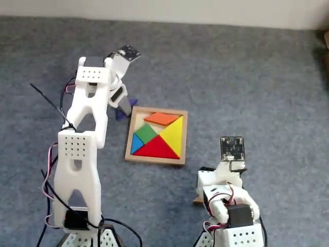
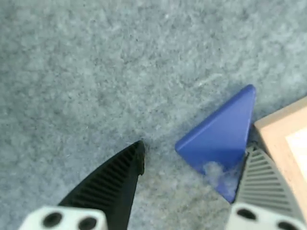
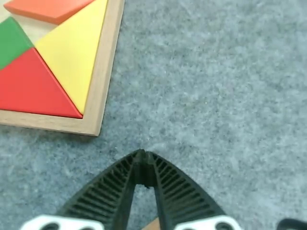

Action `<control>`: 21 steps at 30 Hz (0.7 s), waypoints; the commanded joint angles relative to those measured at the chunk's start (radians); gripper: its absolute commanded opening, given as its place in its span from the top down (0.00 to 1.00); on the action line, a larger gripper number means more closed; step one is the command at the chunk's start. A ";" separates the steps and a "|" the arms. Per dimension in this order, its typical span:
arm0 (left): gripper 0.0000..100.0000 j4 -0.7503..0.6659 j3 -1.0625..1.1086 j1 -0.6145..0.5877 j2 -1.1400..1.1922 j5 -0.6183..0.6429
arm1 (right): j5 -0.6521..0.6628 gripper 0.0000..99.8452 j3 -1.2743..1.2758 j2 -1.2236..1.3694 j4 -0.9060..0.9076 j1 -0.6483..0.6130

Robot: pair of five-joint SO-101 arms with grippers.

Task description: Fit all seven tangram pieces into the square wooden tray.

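Observation:
The square wooden tray [image 1: 128,152] holds an orange parallelogram [image 1: 162,118], a yellow triangle [image 1: 175,135], a red triangle [image 1: 157,148], a green square [image 1: 145,132] and a small light-blue triangle [image 1: 136,145]. A dark blue triangle [image 2: 220,136] lies on the carpet against the tray's corner [image 2: 283,129]. My left gripper [image 2: 195,148] stands open around it, the grey finger [image 2: 259,179] touching it and the black finger [image 2: 117,179] apart. My right gripper [image 3: 144,155] is shut on nothing, on the carpet short of the tray's near corner [image 3: 98,120].
A tan-orange piece [image 1: 198,199] lies on the carpet under my right arm, its tip seen below the shut fingers [image 3: 153,224]. Grey carpet covers the table. The left arm [image 1: 85,128] stretches along the tray's left side.

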 commanded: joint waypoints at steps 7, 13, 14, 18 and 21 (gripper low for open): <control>0.73 0.006 -0.033 0.088 0.007 -0.008 | 0.008 0.99 0.122 -0.005 0.007 0.013; 0.75 0.072 -0.033 0.119 0.007 -0.009 | 0.008 0.99 0.122 -0.005 0.007 0.013; 0.76 0.081 -0.033 0.122 0.007 -0.020 | 0.008 0.99 0.122 -0.005 0.007 0.013; 0.82 0.117 -0.030 0.134 0.007 -0.081 | 0.008 0.99 0.122 -0.005 0.007 0.013; 0.84 0.121 -0.030 0.134 0.007 -0.083 | 0.008 0.99 0.122 -0.005 0.007 0.013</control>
